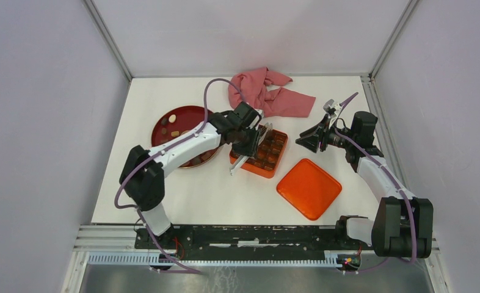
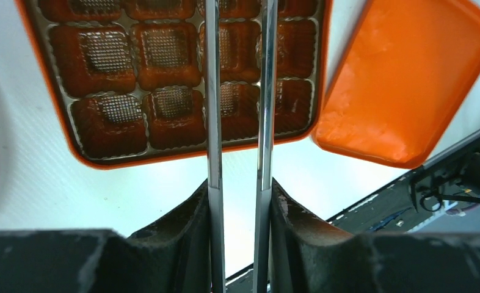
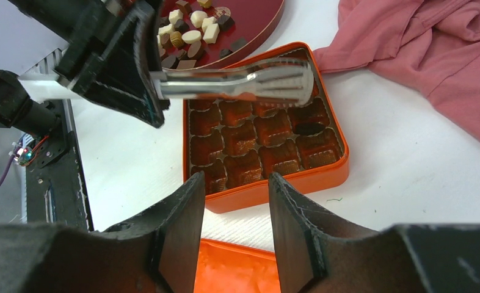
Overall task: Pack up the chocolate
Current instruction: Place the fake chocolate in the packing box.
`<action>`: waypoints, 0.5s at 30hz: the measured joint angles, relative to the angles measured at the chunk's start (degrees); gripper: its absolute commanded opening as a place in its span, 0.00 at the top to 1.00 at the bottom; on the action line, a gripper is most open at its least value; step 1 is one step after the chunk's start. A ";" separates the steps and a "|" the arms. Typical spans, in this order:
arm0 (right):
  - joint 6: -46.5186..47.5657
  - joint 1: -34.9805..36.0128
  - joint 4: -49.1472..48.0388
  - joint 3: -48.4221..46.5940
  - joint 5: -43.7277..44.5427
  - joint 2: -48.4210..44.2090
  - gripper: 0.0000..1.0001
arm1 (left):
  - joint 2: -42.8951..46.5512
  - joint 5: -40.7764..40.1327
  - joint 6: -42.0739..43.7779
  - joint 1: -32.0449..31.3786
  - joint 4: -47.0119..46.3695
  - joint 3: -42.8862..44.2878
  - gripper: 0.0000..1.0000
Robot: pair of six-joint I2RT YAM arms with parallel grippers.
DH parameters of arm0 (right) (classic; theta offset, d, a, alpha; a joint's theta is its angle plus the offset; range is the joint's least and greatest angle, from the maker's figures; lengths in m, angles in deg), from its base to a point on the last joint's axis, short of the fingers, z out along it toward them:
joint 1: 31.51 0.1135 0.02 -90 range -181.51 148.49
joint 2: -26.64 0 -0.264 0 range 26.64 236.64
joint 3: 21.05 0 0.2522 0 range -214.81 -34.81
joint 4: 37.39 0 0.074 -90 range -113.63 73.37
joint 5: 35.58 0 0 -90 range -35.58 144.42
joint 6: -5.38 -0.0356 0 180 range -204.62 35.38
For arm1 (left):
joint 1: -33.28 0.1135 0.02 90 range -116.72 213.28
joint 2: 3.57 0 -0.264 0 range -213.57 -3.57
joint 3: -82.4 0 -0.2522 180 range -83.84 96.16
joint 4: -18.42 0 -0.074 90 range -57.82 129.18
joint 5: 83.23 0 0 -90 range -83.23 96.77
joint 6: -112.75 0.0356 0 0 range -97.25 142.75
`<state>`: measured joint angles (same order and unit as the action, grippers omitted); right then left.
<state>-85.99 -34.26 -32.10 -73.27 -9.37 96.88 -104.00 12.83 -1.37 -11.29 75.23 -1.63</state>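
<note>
My left gripper (image 1: 248, 145) is shut on a pair of metal tongs (image 1: 257, 143). In the left wrist view the two tong blades (image 2: 213, 91) run from my left gripper (image 2: 239, 189) out over the orange tin (image 2: 103, 162). In the right wrist view the tong tips (image 3: 280, 79) hover above the tin's far row, and I see nothing held between them. Chocolate pieces (image 3: 192, 30), dark and cream, lie on the dark-red plate (image 3: 259, 18). One dark piece (image 3: 309, 129) sits in a tin compartment. My right gripper (image 3: 236, 183) is open and empty, right of the tin (image 1: 256, 171).
The orange lid (image 1: 308, 188) lies flat at the front right of the tin and shows in the left wrist view (image 2: 402, 79). A crumpled pink cloth (image 1: 268, 91) lies behind the tin. The plate (image 1: 189, 116) stands left of the tin.
</note>
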 measured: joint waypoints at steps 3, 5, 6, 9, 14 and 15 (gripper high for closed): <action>0.00 0.00 0.00 0.00 0.00 0.00 0.51 | 3.37 0.09 0.00 1.33 -0.13 -0.13 0.68; 0.00 0.00 0.00 0.00 -0.02 0.00 0.51 | 6.10 0.39 0.02 3.17 -0.35 -0.70 0.68; 0.00 0.00 0.00 0.00 -0.02 0.00 0.51 | 7.82 0.55 0.17 4.61 -0.26 -1.29 0.68; 0.00 0.00 0.00 0.00 -0.02 0.00 0.51 | 12.28 0.35 1.53 10.05 0.46 -3.52 0.68; 0.00 0.00 0.02 0.00 -0.04 -0.02 0.51 | 16.46 -2.71 4.37 17.11 4.20 -7.93 0.67; 0.00 0.00 0.00 0.00 -0.02 -0.04 0.51 | 16.83 -3.30 5.11 17.79 5.03 -8.85 0.67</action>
<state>-85.99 -34.26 -32.10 -73.27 -9.39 96.84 -87.17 9.53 3.75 6.50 80.25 -10.48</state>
